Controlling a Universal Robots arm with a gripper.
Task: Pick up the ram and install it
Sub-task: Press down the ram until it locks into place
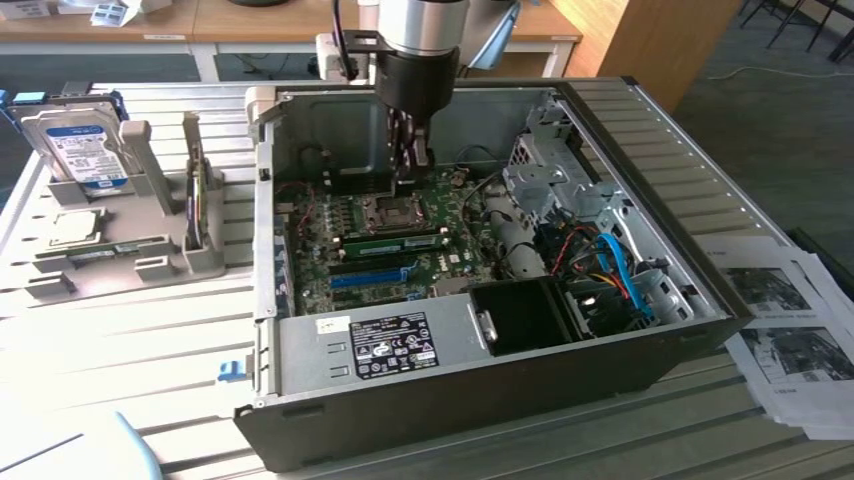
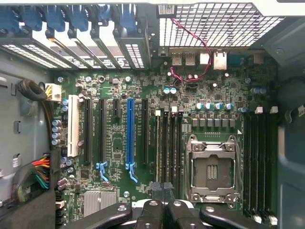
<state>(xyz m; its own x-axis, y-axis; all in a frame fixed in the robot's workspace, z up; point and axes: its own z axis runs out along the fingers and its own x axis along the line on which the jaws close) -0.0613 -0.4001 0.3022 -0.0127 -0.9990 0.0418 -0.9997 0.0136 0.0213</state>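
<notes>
A green ram (image 1: 396, 243) stick stands seated in a slot on the motherboard, just in front of the CPU socket (image 1: 396, 210). In the wrist view the ram (image 2: 158, 145) appears edge-on as a thin pale-green strip in the slot farthest from the socket (image 2: 212, 169). My gripper (image 1: 411, 166) hangs inside the open computer case, above the board and a little behind the socket. Its black fingertips (image 2: 156, 187) are pressed together with nothing between them, and the gripper (image 2: 162, 187) hovers over one end of the memory slots.
The case walls (image 1: 627, 170) surround the board; cables and a drive cage (image 1: 587, 240) crowd the exterior view's right. A long blue slot (image 2: 129, 133) lies beside the memory slots. A blue-labelled hard drive (image 1: 83, 150) stands in a grey holder (image 1: 120, 250). Papers (image 1: 794, 330) lie outside the case.
</notes>
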